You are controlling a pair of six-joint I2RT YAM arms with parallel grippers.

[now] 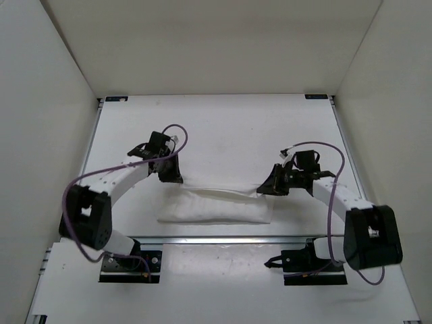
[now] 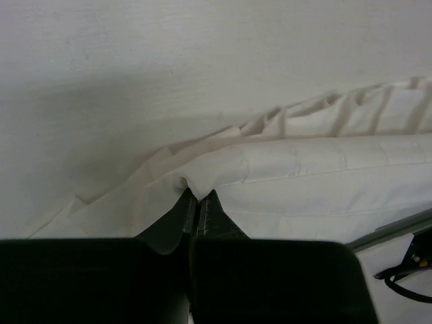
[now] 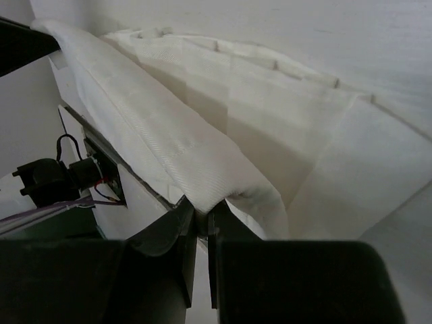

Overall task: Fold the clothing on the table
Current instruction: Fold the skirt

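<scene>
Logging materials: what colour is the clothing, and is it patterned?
Plain white clothing, no print; the right wrist view shows it best.

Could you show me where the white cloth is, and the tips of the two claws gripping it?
clothing (image 1: 216, 209): top view, middle of the fabric.
left claw (image 2: 198, 197): left wrist view, between its fingertips, pinching a cloth edge.
right claw (image 3: 201, 212): right wrist view, between its fingertips, pinching a fold.
</scene>
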